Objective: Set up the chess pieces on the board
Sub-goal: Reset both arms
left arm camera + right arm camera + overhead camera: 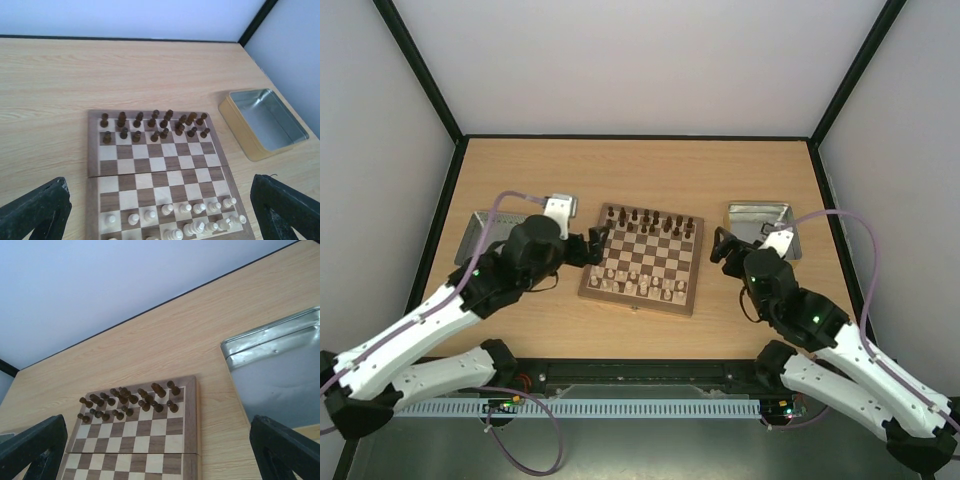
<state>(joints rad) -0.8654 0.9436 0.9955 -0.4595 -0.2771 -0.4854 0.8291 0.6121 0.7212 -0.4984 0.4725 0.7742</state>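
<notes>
The square checkered wooden board lies mid-table, with small turned dark pieces crowding its 12 o'clock edge and pale pieces its 6 o'clock edge. The left gripper at its 9 o'clock and the right gripper at 3 both stand spread wide, pinching nothing. Shiny round-cornered metal trays sit at 2 o'clock and 9 o'clock, and bare wood-grain table runs beyond at 12.
</notes>
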